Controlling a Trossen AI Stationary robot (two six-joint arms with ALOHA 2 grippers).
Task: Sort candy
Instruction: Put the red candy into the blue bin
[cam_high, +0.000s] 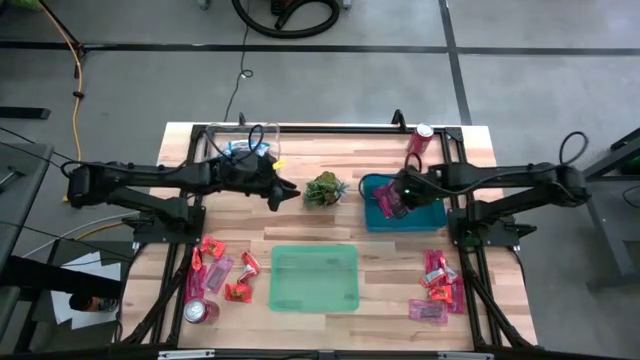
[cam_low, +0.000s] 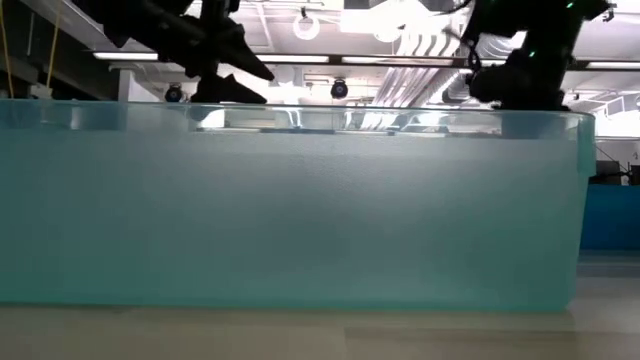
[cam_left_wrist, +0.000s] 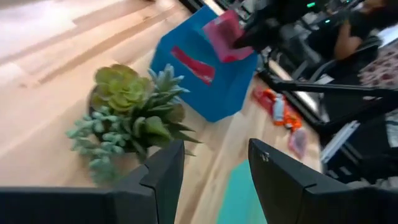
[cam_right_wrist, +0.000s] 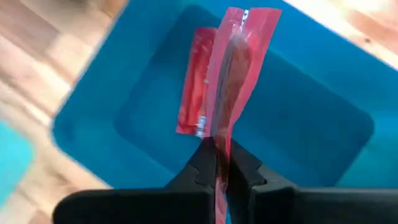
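Observation:
My right gripper (cam_right_wrist: 222, 146) is shut on a pink-wrapped candy (cam_right_wrist: 239, 68) over the blue bin (cam_high: 430, 215), at the right of the table's middle. One red candy (cam_right_wrist: 196, 81) lies flat on the bin's floor. My left gripper (cam_left_wrist: 214, 152) is open with nothing between its fingers. It hangs above the table just left of the small green plant (cam_high: 325, 189). Loose candy lies in two heaps on the table, one near left (cam_high: 215, 270) and one near right (cam_high: 438, 285). My right gripper pinches one end of the pink wrapper (cam_right_wrist: 222, 134) between its two fingers, which slant steeply down from above. The wrapper lies along the fingers and sticks out past their tips. It is lifted clear, above the bin's floor.
A green tray (cam_high: 314, 278) sits at the near middle; its translucent wall (cam_low: 300, 230) fills the low view. One red soda can (cam_high: 421, 140) stands behind the blue bin, another (cam_high: 200, 312) stands at the near left. The plant stands between the two grippers.

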